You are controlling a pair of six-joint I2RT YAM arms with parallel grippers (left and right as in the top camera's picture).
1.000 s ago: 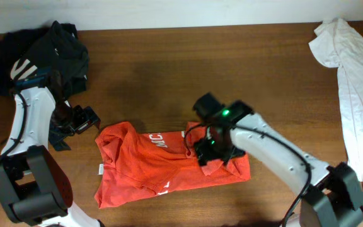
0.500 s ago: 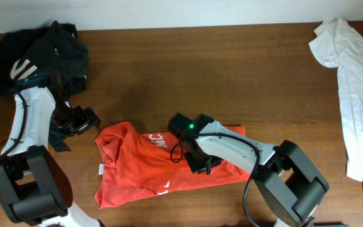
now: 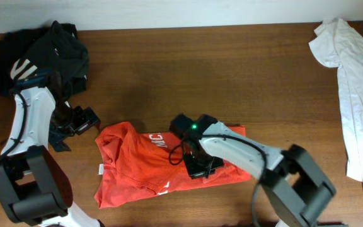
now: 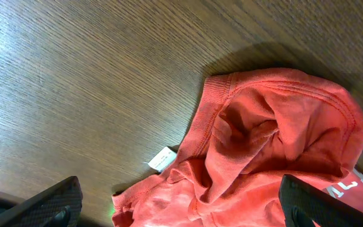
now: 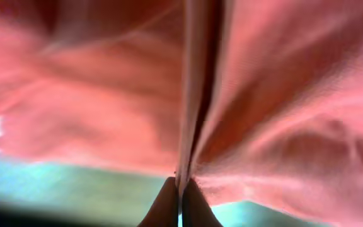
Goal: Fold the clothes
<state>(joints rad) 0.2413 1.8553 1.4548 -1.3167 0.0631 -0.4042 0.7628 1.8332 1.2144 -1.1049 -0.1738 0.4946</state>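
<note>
Changed: right hand (image 3: 200, 165) has shifted from the right part of the T-shirt (image 3: 137, 173) toward its middle, and its jaws have gone from wide to clenched; left hand (image 3: 82, 120) has not budged.
Far left: dark garments (image 3: 43, 50) lie heaped at the back corner of the counter (image 3: 232, 75), apart from the work.
Left hand: fully spread and holding nothing, it hovers just off the T-shirt's left edge. Its wrist view looks down on the stitched hem (image 4: 200, 126) and a small white label (image 4: 162, 159).
T-shirt position: crumpled but roughly flat at the front centre of the counter, with white lettering facing up near the middle and the hem bunched at the left.
Handling: judged light, limp cotton. It will not keep a shape, will drape and drag, and its layers may lift together. It is neither fragile nor slippery.
Where to hold: best taken at a hem, a shoulder seam or the collar rib (stitched edges give a pinch something to bite), ideally two corners at once so it stays flat.
Right hand: pressed down on the T-shirt right of its middle. In the wrist view its fingertips meet on a thin ridge of red cloth, so it is grasping a fold of the T-shirt.
Far right: white garment (image 3: 358, 82) lies draped along the counter's edge, well apart.
</note>
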